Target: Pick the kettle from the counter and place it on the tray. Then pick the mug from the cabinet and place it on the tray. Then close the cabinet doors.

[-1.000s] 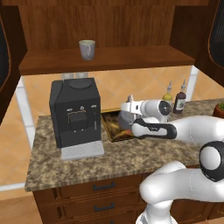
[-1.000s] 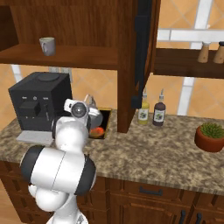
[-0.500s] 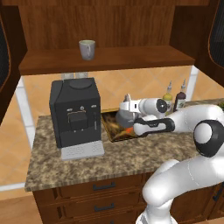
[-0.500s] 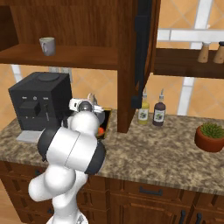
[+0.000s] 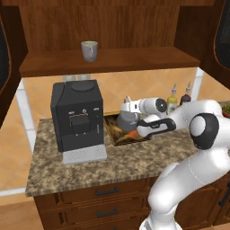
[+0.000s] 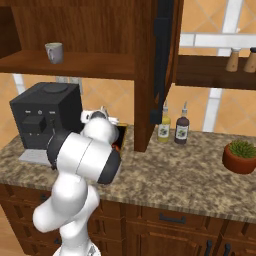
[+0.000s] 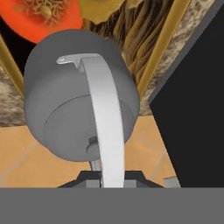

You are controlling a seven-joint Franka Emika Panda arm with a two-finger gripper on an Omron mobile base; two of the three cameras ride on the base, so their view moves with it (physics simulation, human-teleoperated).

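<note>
The dark-grey kettle [image 5: 128, 121] hangs by its arched silver handle [image 7: 105, 118] just above the back part of the gold-rimmed tray [image 5: 117, 139]. My gripper [image 5: 127, 108] is shut on the top of that handle, seen close up in the hand view [image 7: 111, 177]. There the tray's rim [image 7: 164, 48] and mottled floor show around the kettle. The grey-beige mug [image 5: 89, 50] stands on the shelf of the open cabinet [image 5: 112, 22], also seen in the right base view [image 6: 54, 51]. Both cabinet doors [image 5: 222, 36] are swung wide open.
A big black coffee machine [image 5: 78, 114] stands close to the tray's left side on the granite counter [image 5: 90, 170]. Two bottles [image 5: 173, 96] stand to the right at the wall. A potted plant [image 6: 241, 155] sits at the far right. The right door [image 6: 162, 55] hangs edge-on.
The arm has stretched out, carrying the kettle a little left over the tray. The grip on the handle is unchanged.
</note>
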